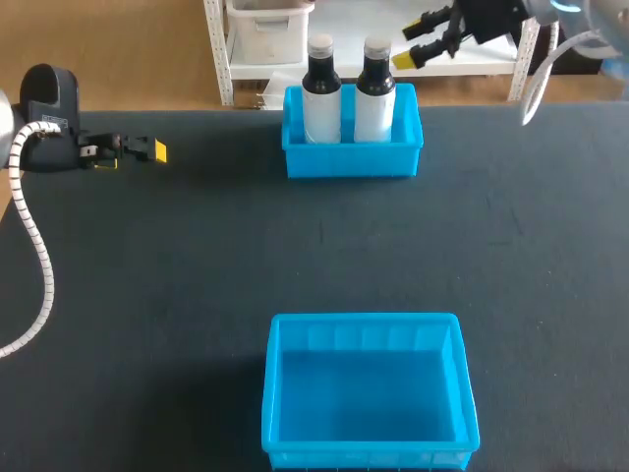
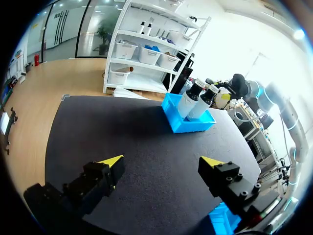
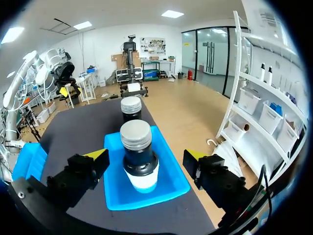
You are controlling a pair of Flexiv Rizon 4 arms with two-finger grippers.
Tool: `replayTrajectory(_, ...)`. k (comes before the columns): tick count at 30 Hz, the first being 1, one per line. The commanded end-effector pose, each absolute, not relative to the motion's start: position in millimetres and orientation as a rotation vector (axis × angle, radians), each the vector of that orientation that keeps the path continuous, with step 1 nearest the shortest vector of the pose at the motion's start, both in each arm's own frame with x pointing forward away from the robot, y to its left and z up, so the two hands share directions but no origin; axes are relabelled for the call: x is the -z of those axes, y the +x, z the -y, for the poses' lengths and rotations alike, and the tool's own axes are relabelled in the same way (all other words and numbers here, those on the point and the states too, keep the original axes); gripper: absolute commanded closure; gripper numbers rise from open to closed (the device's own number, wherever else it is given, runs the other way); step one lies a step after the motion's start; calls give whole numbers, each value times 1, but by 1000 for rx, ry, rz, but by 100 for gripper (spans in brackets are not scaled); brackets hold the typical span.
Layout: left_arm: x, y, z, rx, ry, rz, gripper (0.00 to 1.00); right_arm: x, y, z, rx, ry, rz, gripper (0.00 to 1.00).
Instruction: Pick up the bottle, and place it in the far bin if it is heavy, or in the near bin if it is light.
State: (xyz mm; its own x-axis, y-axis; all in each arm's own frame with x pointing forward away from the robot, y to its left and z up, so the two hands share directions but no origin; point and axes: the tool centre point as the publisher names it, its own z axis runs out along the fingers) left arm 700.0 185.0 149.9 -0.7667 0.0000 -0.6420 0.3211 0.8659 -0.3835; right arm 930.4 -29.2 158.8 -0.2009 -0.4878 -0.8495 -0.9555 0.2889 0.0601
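Two white bottles with black shoulders and grey caps, one [image 1: 320, 98] to the left of the other [image 1: 374, 98], stand upright side by side in the far blue bin [image 1: 352, 159]. My right gripper [image 1: 421, 39] hovers above and behind that bin, open. In the right wrist view its fingers [image 3: 145, 156] stand wide on either side of the closer bottle [image 3: 139, 164] without touching it; the second bottle [image 3: 131, 108] is beyond it. My left gripper [image 1: 147, 149] is open over the table's far left, holding nothing. From the left wrist view the bin [image 2: 188, 122] lies well ahead of that gripper [image 2: 161, 164].
The near blue bin [image 1: 369, 329] sits empty at the table's front middle; a corner of it [image 2: 222, 220] shows by the left gripper. The near bin [image 3: 29, 159] also shows off to one side in the right wrist view. Dark table mat [image 1: 197, 256] lies between the bins.
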Motion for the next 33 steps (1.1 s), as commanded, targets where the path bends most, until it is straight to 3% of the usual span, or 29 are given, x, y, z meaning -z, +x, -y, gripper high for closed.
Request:
replayTrajectory(1,-150,700,-185,637,231,-2375,0,-175,892,56,-714,-1211,-1813,0)
replayTrajectory(17,-150,700,-185,637,231,-2375,0,-214,816,102,-488,-1052,-1829,0)
replayTrajectory(33,-150,700,-185,637,231,-2375,0,-214,760,102,-437,-973,-1873,0)
